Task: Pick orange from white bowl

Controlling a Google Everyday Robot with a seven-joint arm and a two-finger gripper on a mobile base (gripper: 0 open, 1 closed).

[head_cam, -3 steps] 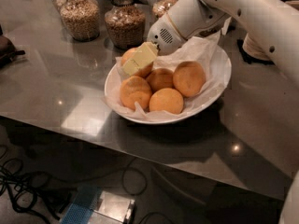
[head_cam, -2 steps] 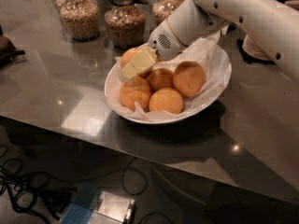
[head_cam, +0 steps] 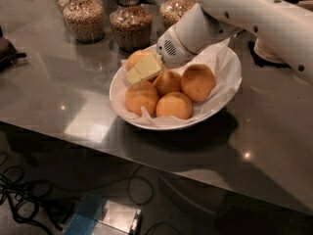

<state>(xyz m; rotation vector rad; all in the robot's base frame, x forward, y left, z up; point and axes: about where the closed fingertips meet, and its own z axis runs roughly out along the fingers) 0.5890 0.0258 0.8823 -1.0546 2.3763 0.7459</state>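
Note:
The white bowl (head_cam: 128,117) stands in the middle of the grey table, lined with crinkled white paper (head_cam: 221,62). Five oranges lie in it: one at the back left (head_cam: 135,58), one at the front left (head_cam: 142,97), one in the middle (head_cam: 167,81), one at the right (head_cam: 198,81) and one at the front (head_cam: 174,105). My gripper (head_cam: 144,68), pale yellow at its tip, reaches in from the upper right on a white arm (head_cam: 244,9). It sits against the front of the back-left orange and covers part of it.
Three glass jars of grain (head_cam: 84,17) (head_cam: 130,26) (head_cam: 173,9) stand just behind the bowl. A dark object (head_cam: 7,50) lies at the left edge. The table's front edge runs below the bowl; cables and a small box (head_cam: 105,219) lie on the floor.
My gripper has dropped slightly lower and a little to the left, closer onto the back-left orange. The oranges and bowl have not moved.

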